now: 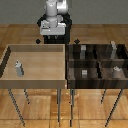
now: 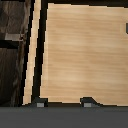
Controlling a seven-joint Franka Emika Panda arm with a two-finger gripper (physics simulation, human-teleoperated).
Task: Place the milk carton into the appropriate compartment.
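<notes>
Wooden floor, unmarked milk carton point(image 1: 18, 68) upright in tan tray point(image 1: 35, 81), beside 4-cell bin point(image 1: 96, 62)

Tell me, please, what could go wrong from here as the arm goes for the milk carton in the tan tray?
The milk carton is small, narrow and upright near the tan tray's wall on the exterior view's left, so a descending finger might tip it or clip that wall. The dark bin already holds grey blocks in its cells, so the carton could be released on one or into the wrong cell.
</notes>
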